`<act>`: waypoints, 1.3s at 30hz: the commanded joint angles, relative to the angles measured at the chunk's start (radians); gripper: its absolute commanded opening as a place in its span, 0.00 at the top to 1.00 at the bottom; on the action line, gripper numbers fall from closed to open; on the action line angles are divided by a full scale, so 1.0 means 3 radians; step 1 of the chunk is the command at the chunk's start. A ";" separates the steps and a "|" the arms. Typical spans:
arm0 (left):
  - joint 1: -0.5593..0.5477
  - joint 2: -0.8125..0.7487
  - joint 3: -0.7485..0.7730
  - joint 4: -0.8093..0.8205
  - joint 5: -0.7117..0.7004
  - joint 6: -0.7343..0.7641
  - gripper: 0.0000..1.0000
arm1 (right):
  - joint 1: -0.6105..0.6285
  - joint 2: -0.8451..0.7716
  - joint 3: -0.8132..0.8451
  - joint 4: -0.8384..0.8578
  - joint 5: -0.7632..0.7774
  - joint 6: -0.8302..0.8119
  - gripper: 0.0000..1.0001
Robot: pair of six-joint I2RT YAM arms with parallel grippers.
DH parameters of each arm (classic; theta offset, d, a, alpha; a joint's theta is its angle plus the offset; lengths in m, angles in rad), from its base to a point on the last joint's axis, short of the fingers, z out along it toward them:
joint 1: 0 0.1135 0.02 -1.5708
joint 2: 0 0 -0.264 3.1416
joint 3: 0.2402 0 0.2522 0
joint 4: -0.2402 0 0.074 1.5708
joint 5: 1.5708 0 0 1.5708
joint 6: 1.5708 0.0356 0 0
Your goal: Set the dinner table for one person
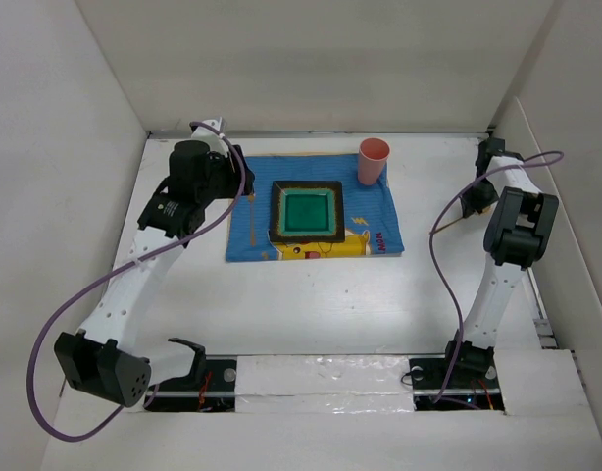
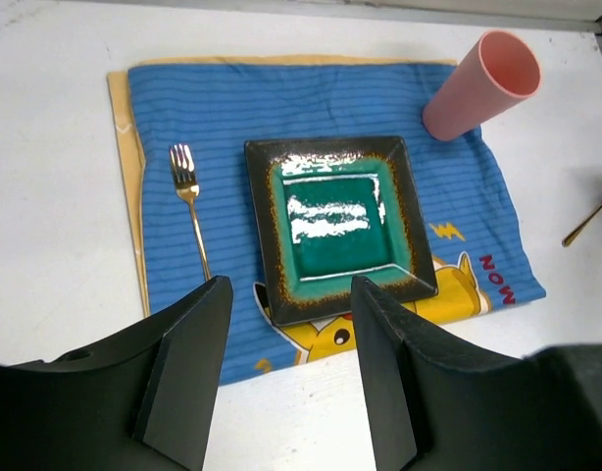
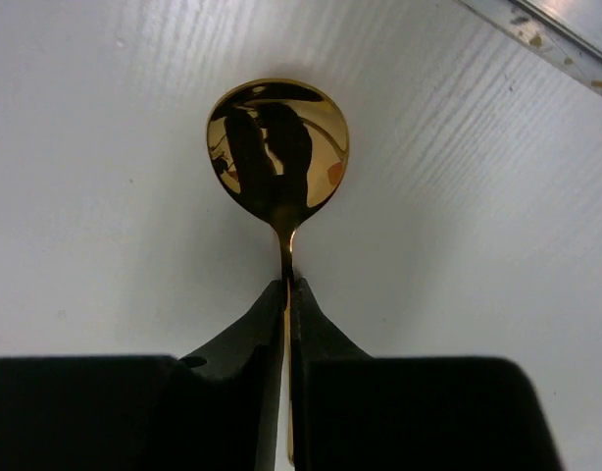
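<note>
The white dinner table [image 1: 311, 304] carries a blue cartoon-print mat [image 1: 379, 211]. On the mat sit a square green plate with a dark rim [image 1: 307, 211], a pink cup [image 1: 373, 162] at its far right corner, and a gold fork [image 2: 188, 201] left of the plate. My left gripper [image 2: 286, 294] is open and empty, raised above the mat's left side [image 1: 225, 175]. My right gripper [image 3: 287, 285] is shut on the handle of a gold spoon [image 3: 278, 147], right of the mat [image 1: 472, 204], low over the table. In the top view the fork is partly hidden by the left arm.
White walls enclose the table on the left, far and right sides. A metal strip [image 3: 566, 29] runs along the table's edge near the spoon. Purple cables loop off both arms [image 1: 443, 235].
</note>
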 commanded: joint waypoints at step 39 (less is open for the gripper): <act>-0.0106 0.0067 -0.0038 -0.0047 0.0158 -0.0323 0.53 | 0.2349 -0.1427 -0.0676 0.1039 -0.0550 -0.1451 1.00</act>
